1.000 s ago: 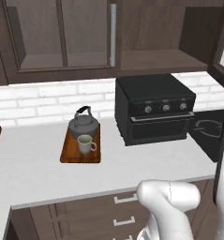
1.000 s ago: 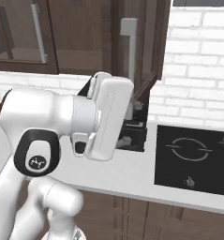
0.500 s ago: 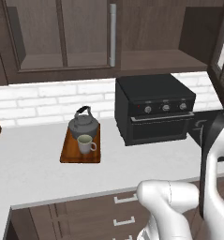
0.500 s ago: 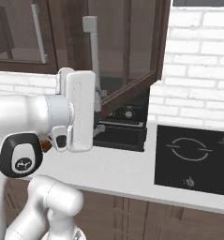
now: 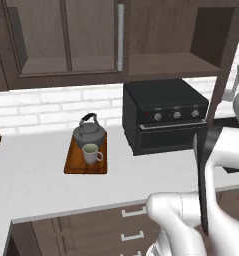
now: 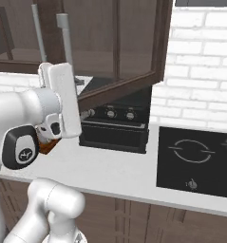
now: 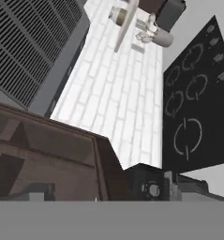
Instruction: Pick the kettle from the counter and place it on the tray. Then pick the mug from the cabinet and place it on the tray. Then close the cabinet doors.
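The cabinet (image 5: 116, 45) spans the wall above the bench (image 5: 36, 185), and its right-hand part stands open: in the right base view one of the cabinet doors (image 6: 134, 47) swings out over the bench with its glass panel angled toward the room, while in the left base view the door with the grey bar handle (image 5: 120, 37) looks set flat against the frame. Judged from that, only the door-closing step is left. Below the open bay a black countertop oven (image 5: 166, 117) sits at the back edge of the bench, and a black hob (image 6: 198, 159) lies flush in the bench toward its right end. The tray (image 5: 86, 156) lies left of the oven, about midway between the back and front edges, long side running front to back, so both items fit in a row. The kettle (image 5: 89, 132) stands on its rear half, handle arched upright, and the mug (image 5: 91, 153) stands just in front of it on the same board, near but seemingly not touching. The white arm (image 6: 34, 123) is folded high at the right side, apparently swinging the open door shut. I cannot tell whether the end effector is released or clenched.
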Available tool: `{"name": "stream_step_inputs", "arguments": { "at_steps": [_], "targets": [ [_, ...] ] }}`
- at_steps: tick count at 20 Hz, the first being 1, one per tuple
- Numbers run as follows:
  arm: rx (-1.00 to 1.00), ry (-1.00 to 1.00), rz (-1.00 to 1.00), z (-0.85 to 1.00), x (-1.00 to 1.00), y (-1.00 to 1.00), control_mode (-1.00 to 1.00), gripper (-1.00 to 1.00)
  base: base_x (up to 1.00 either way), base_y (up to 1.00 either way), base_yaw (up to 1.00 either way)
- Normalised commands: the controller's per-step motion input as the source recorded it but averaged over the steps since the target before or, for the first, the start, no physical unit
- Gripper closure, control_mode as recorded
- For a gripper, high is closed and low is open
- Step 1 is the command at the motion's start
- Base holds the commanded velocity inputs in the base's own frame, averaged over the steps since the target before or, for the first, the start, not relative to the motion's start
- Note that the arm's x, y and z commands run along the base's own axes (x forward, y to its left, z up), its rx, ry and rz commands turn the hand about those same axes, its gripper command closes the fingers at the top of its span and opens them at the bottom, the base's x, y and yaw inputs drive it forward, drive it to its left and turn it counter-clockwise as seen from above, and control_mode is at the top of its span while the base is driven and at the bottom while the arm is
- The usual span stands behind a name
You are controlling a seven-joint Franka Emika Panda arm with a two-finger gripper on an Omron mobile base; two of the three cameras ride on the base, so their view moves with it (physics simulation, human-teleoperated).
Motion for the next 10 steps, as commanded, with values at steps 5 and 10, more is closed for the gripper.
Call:
{"name": "stream_step_inputs", "arguments": {
  "at_steps": [5, 10],
  "targets": [
    [-0.01, 0.0, 0.19, -0.04, 0.77, 0.54, -1.0, -1.0, 0.0, 0.0, 0.0],
    [0.01, 0.05, 0.15, -0.04, 0.96, 0.2, -1.0, -1.0, 0.0, 0.0, 0.0]
  ]
}}
